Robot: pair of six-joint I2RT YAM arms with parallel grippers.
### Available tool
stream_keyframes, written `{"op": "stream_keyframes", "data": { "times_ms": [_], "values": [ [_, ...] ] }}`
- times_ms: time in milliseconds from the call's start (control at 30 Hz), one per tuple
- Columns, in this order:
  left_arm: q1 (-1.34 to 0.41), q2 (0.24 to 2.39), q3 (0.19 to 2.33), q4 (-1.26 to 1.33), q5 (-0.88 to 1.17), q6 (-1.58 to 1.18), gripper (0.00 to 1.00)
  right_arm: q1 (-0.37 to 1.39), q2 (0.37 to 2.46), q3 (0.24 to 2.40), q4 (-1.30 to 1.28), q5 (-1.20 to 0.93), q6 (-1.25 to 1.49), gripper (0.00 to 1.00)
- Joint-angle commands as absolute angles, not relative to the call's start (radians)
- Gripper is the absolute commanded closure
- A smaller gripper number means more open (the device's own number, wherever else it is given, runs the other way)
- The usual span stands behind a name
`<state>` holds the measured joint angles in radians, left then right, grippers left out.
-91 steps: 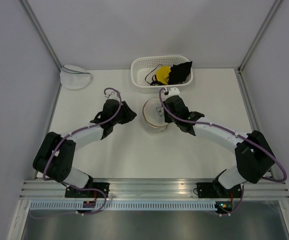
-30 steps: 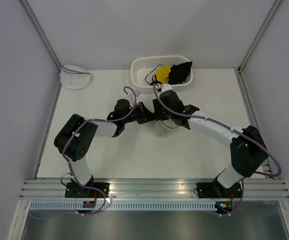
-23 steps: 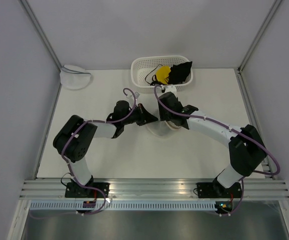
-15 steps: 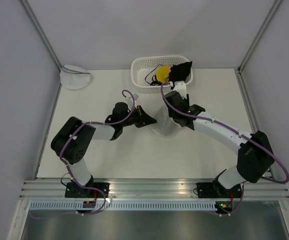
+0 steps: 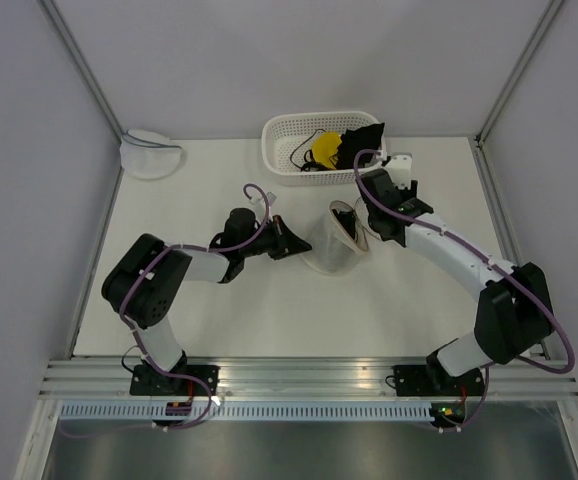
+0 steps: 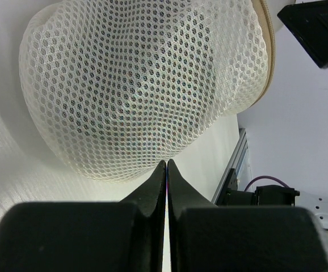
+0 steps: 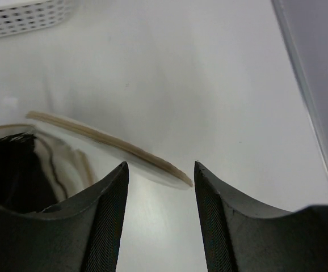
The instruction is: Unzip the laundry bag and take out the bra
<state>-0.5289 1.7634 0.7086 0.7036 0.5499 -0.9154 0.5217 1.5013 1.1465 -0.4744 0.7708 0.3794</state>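
The laundry bag point(image 5: 327, 247) lies tipped on its side mid-table, white mesh with a tan rim, its lid flap point(image 5: 355, 226) standing open to the right. Its mesh dome fills the left wrist view point(image 6: 141, 85). My left gripper point(image 5: 295, 243) is shut, its tips point(image 6: 167, 163) pinching the dome's lower edge. My right gripper point(image 5: 367, 232) is open and empty just right of the flap; the tan rim point(image 7: 152, 160) runs between its fingers. The black bra point(image 7: 8, 170) shows inside the open bag at the left of the right wrist view.
A white basket point(image 5: 279, 130) at the back holds a yellow round item point(image 5: 325, 150) and black fabric point(image 5: 365, 143). A second white pouch with a grey-blue rim point(image 5: 151, 152) lies at the back left. Metal frame posts stand at the back corners.
My right gripper has swung from over the bag to its right side and the flap now stands open. The bag has tipped over. My left gripper moved to the bag's left edge.
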Motion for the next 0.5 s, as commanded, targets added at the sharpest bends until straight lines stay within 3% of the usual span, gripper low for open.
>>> {"op": "stream_keyframes", "data": {
  "times_ms": [0,133,167,233,267,333,367,467],
  "values": [
    [-0.532,1.75,0.703,0.704,0.537,-0.865,0.98,0.471,1.503,1.131,-0.512,0.874,0.394,0.45],
    [-0.532,1.707,0.696,0.692,0.538,-0.858,0.98,0.462,1.395,1.082,-0.402,0.743,0.354,0.46],
    [-0.532,1.674,0.696,0.683,0.538,-0.864,0.93,0.462,1.372,1.062,-0.375,0.7,0.333,0.46],
    [-0.54,1.632,0.71,0.661,0.525,-0.861,0.72,0.462,1.321,1.01,-0.307,0.587,0.324,0.48],
    [-0.545,1.59,0.718,0.628,0.516,-0.847,0.56,0.462,1.309,0.996,-0.29,0.542,0.319,0.49],
    [-0.572,1.545,0.753,0.583,0.482,-0.822,0.43,0.462,1.287,0.957,-0.249,0.459,0.319,0.51],
    [-0.586,1.528,0.77,0.56,0.465,-0.789,0.32,0.462,1.285,0.948,-0.242,0.453,0.324,0.52],
    [-0.633,1.494,0.874,0.395,0.391,-0.714,0.21,0.463,1.302,0.933,-0.238,0.489,0.333,0.54]
  ]
}}
